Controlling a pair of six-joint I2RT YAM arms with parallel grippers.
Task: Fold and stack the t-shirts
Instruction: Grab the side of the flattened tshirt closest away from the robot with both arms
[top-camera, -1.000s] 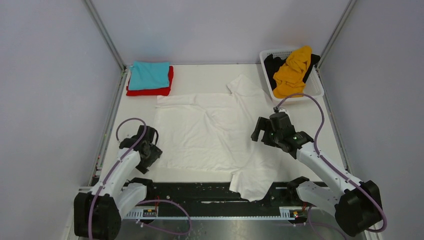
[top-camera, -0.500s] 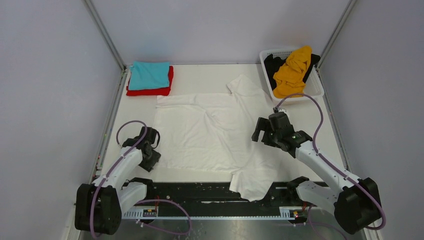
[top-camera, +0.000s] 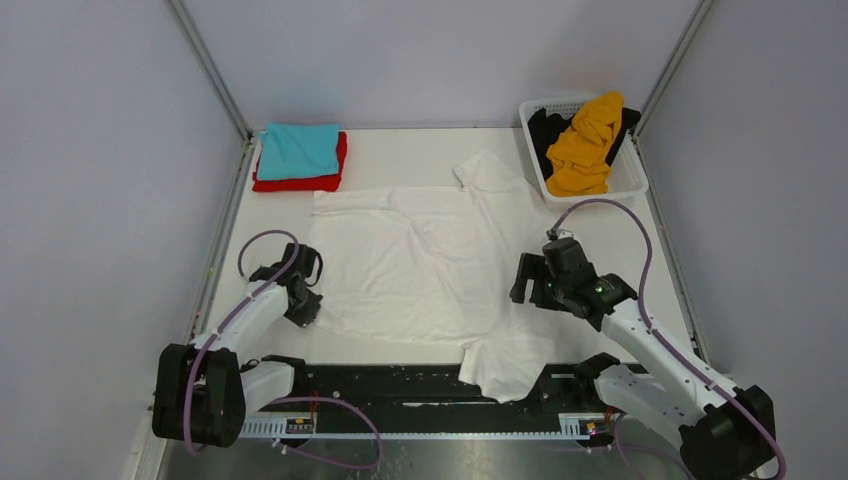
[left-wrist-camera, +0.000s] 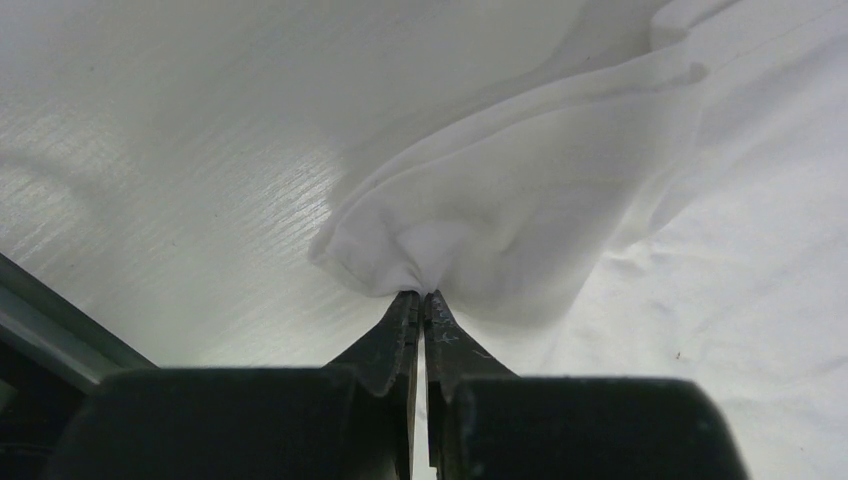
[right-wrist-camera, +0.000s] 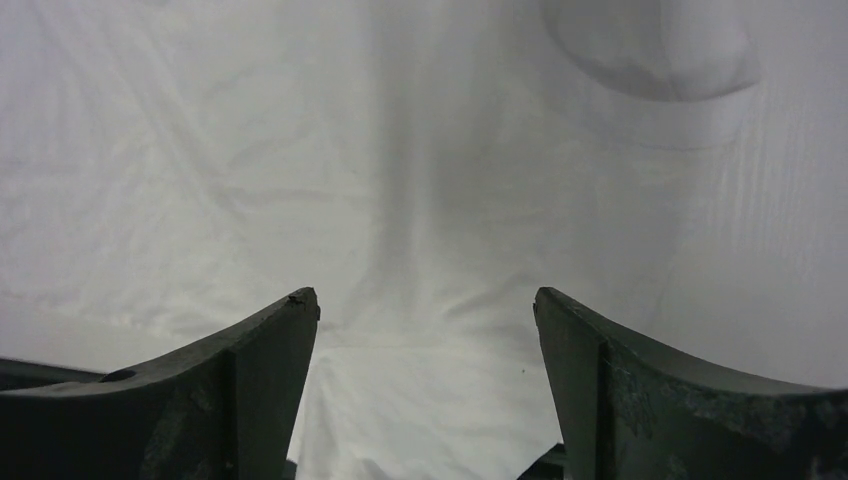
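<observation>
White t-shirt (top-camera: 420, 262) spread mid-counter (top-camera: 400, 150); long axis left-right, hem leftward, sleeves far and near.
Left end effector (left-wrist-camera: 421, 296) at shirt's left hem corner, jaws pinched tight on cloth fold.
Right end effector (right-wrist-camera: 425, 305) above shirt's right side, jaws wide, holding nothing.
Since a second ago: left closed onto hem; right shifted nearer and lower, jaws slightly narrower.
Right-side pinch likely next.

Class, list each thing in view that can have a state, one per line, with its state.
white t-shirt, spread out, edge pinched
teal t-shirt, folded, atop red
red t-shirt, folded, beneath teal
orange-yellow t-shirt, crumpled in basket
black t-shirt, crumpled in basket
basket, upright, holding two shirts
left fingers, shut on white t-shirt
right fingers, open above white t-shirt
</observation>
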